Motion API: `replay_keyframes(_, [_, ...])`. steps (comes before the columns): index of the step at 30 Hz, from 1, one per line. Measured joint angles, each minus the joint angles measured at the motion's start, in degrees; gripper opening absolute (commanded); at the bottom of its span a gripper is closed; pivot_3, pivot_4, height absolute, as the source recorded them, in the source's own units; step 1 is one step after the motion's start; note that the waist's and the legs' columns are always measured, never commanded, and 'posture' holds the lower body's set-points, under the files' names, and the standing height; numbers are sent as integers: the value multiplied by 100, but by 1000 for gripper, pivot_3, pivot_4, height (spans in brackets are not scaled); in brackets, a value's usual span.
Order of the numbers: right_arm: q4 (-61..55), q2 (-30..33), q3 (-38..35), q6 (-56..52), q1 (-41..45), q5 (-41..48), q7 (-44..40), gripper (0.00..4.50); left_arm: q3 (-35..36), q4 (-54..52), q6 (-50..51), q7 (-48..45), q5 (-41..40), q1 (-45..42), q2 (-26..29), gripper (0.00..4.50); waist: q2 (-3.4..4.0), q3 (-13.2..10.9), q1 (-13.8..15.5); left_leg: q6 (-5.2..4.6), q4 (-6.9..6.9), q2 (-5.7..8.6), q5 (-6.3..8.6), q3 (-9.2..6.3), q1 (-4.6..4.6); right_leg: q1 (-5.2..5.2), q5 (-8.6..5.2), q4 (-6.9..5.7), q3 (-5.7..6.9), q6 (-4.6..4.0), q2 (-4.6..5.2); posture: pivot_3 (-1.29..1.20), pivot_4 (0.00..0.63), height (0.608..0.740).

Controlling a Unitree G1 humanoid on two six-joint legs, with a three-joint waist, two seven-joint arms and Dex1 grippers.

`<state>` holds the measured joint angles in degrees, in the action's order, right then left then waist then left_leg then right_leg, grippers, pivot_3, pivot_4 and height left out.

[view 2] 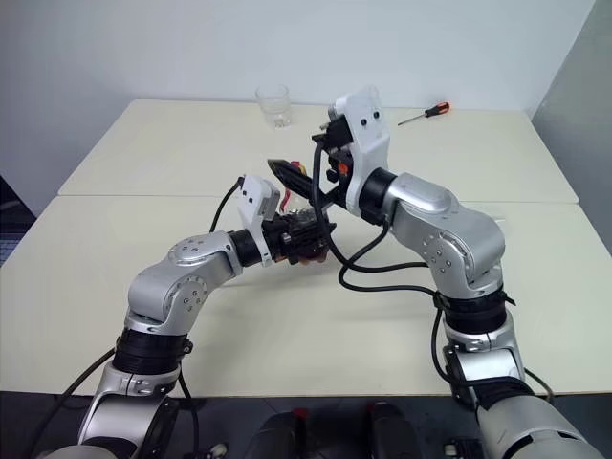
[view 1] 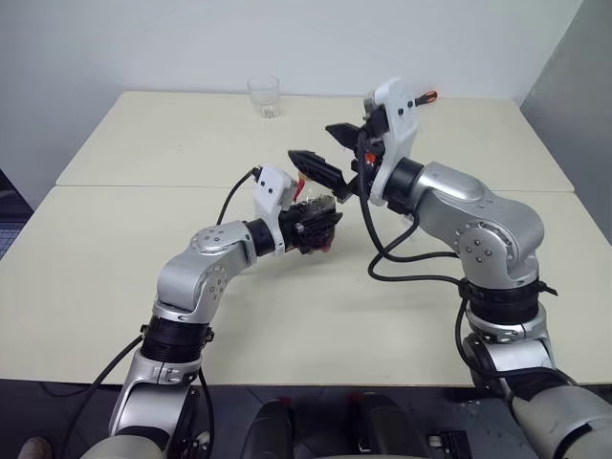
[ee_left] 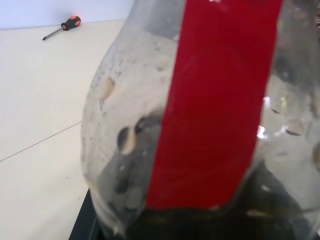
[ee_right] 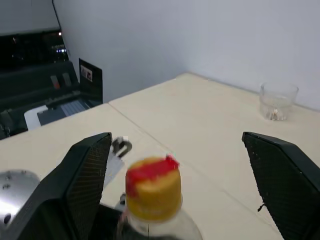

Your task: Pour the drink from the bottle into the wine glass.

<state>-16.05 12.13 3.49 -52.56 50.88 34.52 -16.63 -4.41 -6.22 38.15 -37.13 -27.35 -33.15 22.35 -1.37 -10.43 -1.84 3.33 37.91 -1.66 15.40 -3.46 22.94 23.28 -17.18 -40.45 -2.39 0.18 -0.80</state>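
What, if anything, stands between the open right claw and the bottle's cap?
Nothing visible does. The right claw is open, its fingers spread either side of the red-taped yellow cap; the left claw holds the bottle.

One bottle [ee_right: 152,200] — one tumbler [view 1: 264,97] — one screwdriver [view 2: 426,114] — two tables [view 1: 143,287].

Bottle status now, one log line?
left gripper: shut on bottle | right gripper: open, straddling cap | cap: on | pour: not started

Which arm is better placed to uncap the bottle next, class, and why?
Probably the right: its open gripper already flanks the cap, while the left gripper is shut on the bottle.
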Motion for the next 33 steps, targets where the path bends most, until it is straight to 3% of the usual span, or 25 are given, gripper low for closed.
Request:
replay_keyframes(6, [68,-359,-128,-280,59,141,179,4458,-4,242,-145,-123,165,-52,-11,1987,0,0,1,-1,1,-1,0,1,1,0,0,0,-2,0,3,0,150,740])
replay_keyframes(22, [200,-426,-171,-623,94,309,50,4458,-47,247,-231,-348,211,-98,-32,1987,1,0,-1,-1,0,0,0,1,1,0,0,0,-1,0,3,0,150,740])
replay_keyframes(25, [242,-427,-173,-593,94,293,32,3843,-50,247,-224,-349,214,-98,-32,1987,1,0,-2,-1,0,0,0,1,1,0,0,0,-1,0,3,0,150,740])
replay_keyframes(33, [348,-344,-169,-586,74,232,29,1266,-104,232,-224,-366,213,-100,-110,1987,1,0,-3,-1,-1,0,0,2,1,0,0,0,-2,0,3,0,150,740])
